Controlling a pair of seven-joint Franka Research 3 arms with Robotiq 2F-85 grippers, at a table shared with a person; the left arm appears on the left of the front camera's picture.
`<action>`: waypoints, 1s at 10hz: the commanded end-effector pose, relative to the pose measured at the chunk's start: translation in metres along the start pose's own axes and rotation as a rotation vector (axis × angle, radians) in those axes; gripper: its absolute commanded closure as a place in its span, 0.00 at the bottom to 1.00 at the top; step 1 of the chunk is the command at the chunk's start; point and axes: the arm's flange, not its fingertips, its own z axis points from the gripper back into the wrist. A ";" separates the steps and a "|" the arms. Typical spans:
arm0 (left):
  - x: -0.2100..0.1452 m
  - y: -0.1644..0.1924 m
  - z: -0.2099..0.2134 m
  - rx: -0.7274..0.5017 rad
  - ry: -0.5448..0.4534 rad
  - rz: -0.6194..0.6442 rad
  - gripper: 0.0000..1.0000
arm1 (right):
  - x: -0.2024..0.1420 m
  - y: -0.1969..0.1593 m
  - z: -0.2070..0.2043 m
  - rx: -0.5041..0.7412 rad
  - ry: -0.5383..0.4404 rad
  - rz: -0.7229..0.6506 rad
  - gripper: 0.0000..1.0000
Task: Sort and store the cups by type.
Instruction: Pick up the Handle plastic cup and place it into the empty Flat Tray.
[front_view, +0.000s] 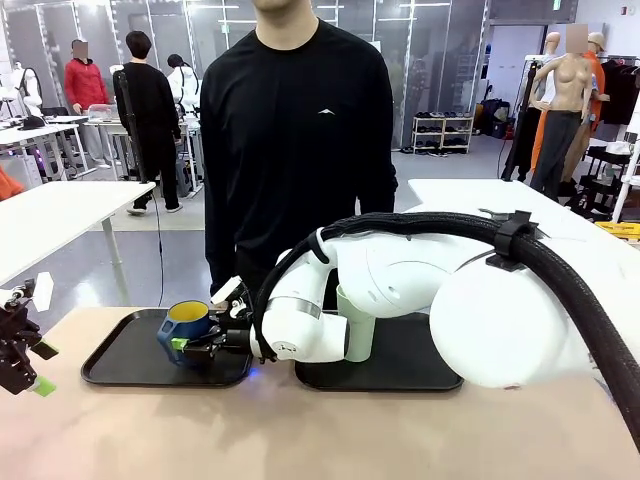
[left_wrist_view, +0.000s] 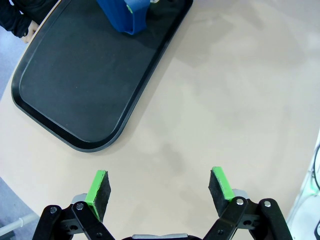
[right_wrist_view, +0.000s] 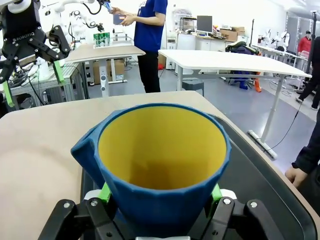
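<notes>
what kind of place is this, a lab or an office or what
Probably a robotics lab or data-collection hall. Another robot arm stands at a far table, rows of white work tables fill the open floor, and here two black trays sit on a test table.

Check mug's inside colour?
Yellow inside the blue mug; right wrist view shows it best.

right arm (front_view: 400, 280) is reaching across the middle to the left, wrist lying level, right gripper (front_view: 185, 343) clamping on the mug (front_view: 186, 326) w/ a pad on each side. left gripper (front_view: 22, 352) is hanging at the left edge, pointing down, jaws standing wide apart, nothing betw. the pads (left_wrist_view: 99, 187).
</notes>
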 end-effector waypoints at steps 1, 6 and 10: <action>0.001 0.000 -0.001 0.014 0.015 0.012 0.00 | -0.003 0.001 -0.005 -0.046 0.002 0.014 0.23; 0.001 0.000 -0.001 0.014 0.015 0.012 0.00 | -0.006 -0.001 -0.006 -0.061 0.023 0.011 0.19; 0.001 0.000 -0.001 0.014 0.015 0.012 0.00 | -0.005 0.005 -0.005 -0.059 0.032 0.008 0.00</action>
